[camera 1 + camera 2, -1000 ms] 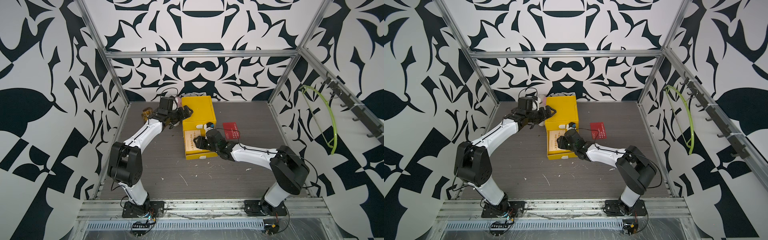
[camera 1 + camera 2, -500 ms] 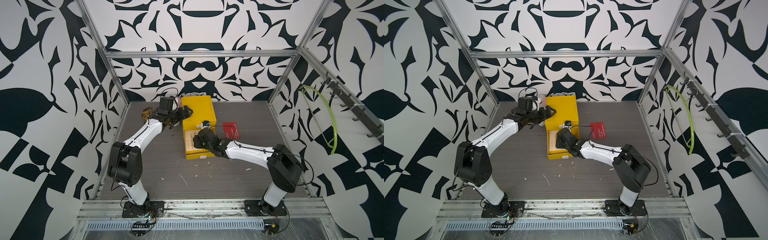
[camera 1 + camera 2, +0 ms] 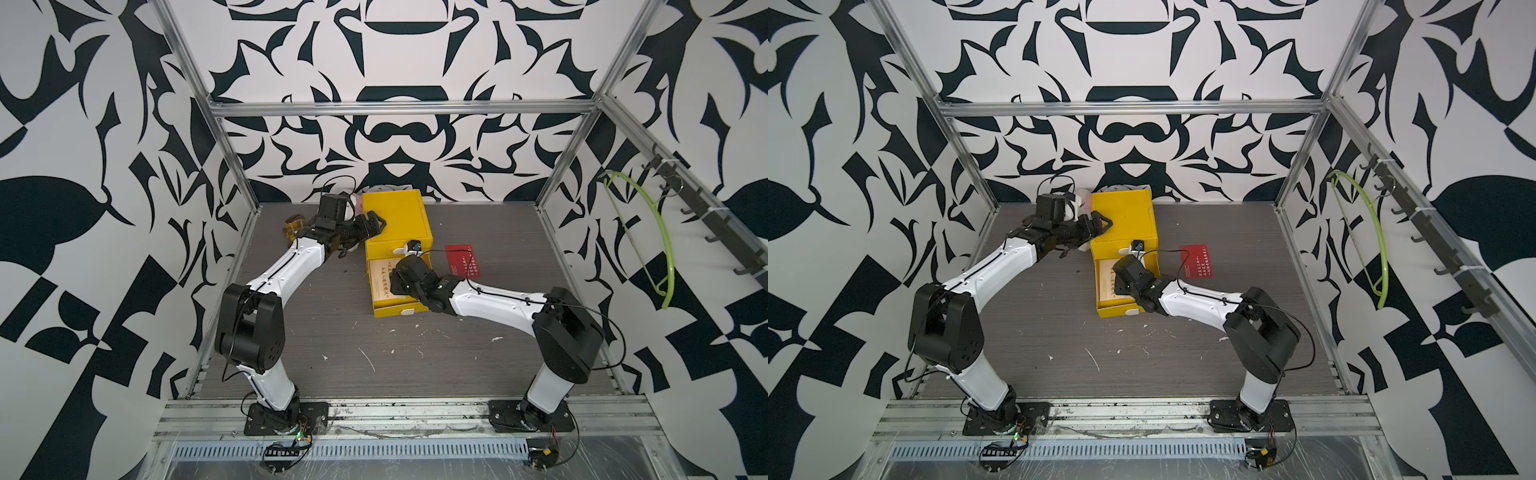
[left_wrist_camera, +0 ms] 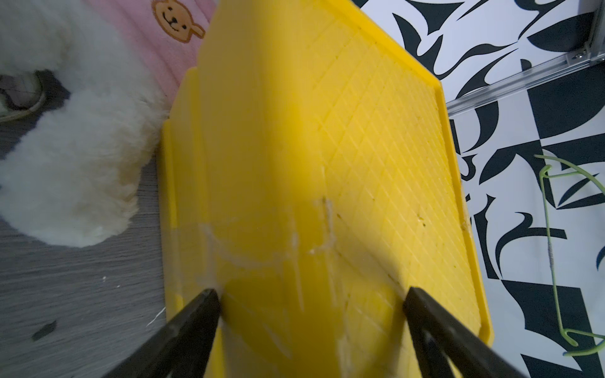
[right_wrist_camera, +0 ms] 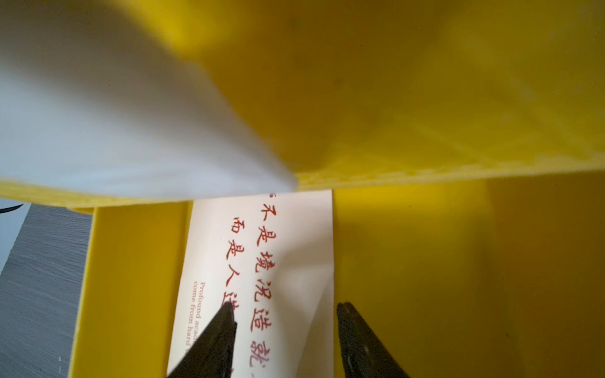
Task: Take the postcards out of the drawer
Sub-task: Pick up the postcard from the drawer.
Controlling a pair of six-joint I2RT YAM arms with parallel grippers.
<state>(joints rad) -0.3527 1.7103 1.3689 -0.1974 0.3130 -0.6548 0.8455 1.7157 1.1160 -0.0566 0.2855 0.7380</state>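
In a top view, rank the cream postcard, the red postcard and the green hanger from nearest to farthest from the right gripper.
1. Cream postcard: in the open drawer, directly under the right gripper.
2. Red postcard: flat on the table, to the right of the yellow cabinet.
3. Green hanger: on the right wall's hook rail, farthest.

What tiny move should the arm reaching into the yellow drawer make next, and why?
Probably close the right gripper on the cream postcard. Its jaws stand apart astride the card's long edge, one over the red writing and one over the bare floor of the drawer, so nothing is gripped yet. One red postcard already lies outside on the table.
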